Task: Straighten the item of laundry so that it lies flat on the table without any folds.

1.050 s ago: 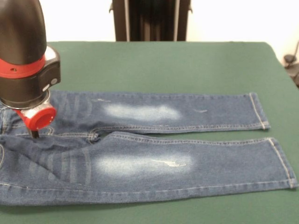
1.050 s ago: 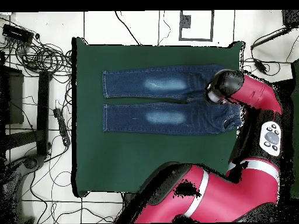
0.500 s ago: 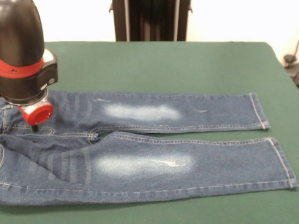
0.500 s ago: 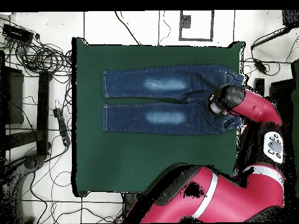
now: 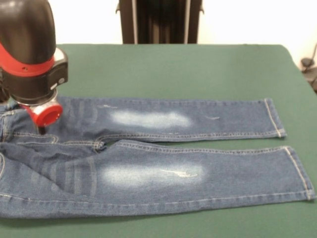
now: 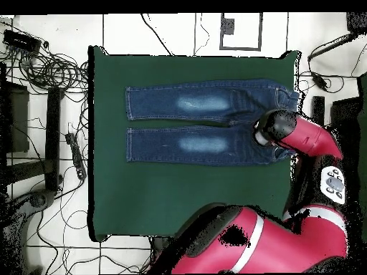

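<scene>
The item of laundry [image 5: 163, 148] is a small pair of blue jeans with faded whitish thigh patches. It lies spread on the green table [image 5: 173, 69], both legs straight and side by side, cuffs at the right. A few soft creases show near the seat at the left. My gripper [image 5: 40, 130] hangs under the black and red arm head, just over the waist end of the farther leg. Seen from overhead, the jeans [image 6: 201, 122] stretch across the table [image 6: 179, 193], and the gripper [image 6: 261, 133] sits over their waist end.
Green cloth surrounds the jeans on three sides. A dark object [image 5: 309, 67] stands just past the table's right edge. Cables and boxes [image 6: 43, 71] clutter the floor left of the table in the overhead view.
The arm head has shifted slightly over the waist end, sinking and moving toward the farther leg in the front view. The jeans have not moved.
</scene>
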`<action>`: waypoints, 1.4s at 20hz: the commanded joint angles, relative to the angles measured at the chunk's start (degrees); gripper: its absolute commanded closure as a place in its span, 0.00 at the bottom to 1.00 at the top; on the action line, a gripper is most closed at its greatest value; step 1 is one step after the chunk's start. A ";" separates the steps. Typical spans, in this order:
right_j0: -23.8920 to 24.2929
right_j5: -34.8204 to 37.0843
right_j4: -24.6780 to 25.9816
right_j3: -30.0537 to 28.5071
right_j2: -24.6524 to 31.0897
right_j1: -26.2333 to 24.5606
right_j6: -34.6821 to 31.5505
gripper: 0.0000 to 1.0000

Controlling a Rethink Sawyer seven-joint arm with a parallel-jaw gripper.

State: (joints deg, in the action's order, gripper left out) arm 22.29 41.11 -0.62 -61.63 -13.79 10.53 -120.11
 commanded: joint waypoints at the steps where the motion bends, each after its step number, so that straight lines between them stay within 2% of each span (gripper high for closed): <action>1: -4.11 -2.54 -2.99 -10.26 1.25 -0.98 -16.58 1.00; 8: -1.76 -9.47 -4.37 -12.79 3.50 -3.14 -15.83 1.00; 15: -3.46 -11.66 -5.82 -13.93 1.57 -4.06 -18.41 1.00; 21: -4.70 -11.78 -8.37 -15.57 0.85 -4.08 -19.58 1.00; 28: -9.49 -7.70 -11.69 -17.86 -2.98 -1.77 -23.31 1.00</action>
State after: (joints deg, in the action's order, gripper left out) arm 17.90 32.07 -8.31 -69.97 -18.39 11.23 -124.01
